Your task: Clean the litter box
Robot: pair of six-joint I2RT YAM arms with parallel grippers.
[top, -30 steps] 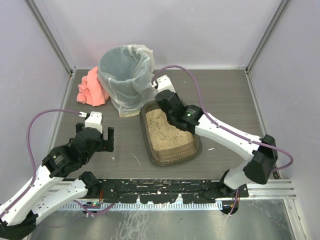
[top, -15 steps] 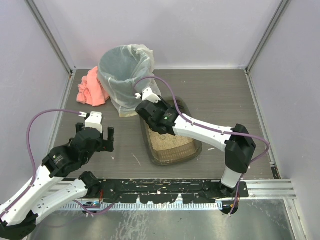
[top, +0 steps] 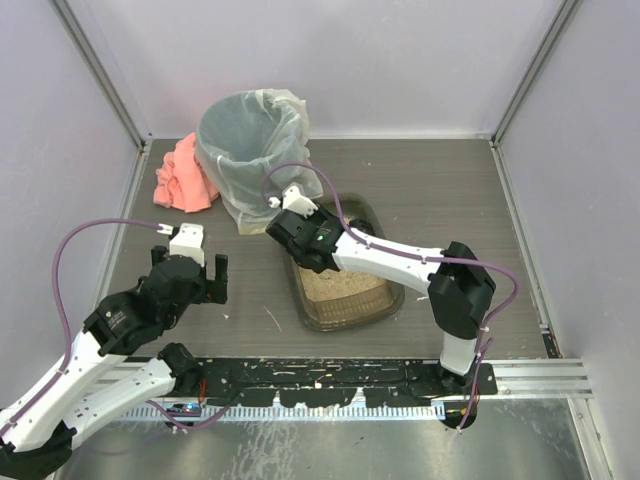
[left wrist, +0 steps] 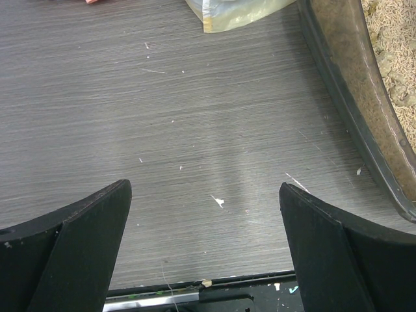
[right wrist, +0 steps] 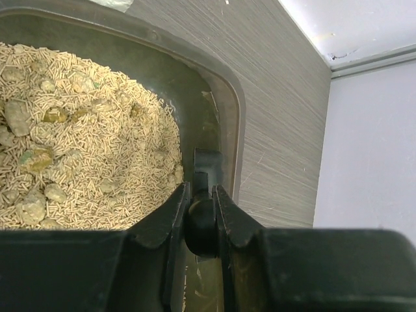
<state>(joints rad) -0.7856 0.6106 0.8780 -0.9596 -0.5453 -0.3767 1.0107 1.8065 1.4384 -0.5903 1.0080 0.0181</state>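
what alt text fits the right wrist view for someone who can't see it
The right gripper, shut on a black handle, hangs over the litter box, whose beige pellet litter holds several greenish-grey clumps. Grey wood-grain table and a pale wall lie beyond the rim.

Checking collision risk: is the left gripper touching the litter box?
Apart. Top view shows tabletop between the open left gripper and the litter box.

**Desk:** Where does everything lie?
**Me:** On my grey wood-grain table [top: 450, 200], the shallow brown-grey plastic litter box [top: 340, 322] sits centre. The tall round plastic-lined bin [top: 245, 150] stands just behind-left of it, with the crumpled pink cloth [top: 180, 175] left of that.
**Desk:** Your left claw [top: 190, 262]?
**Me:** Left of the tray, apart.
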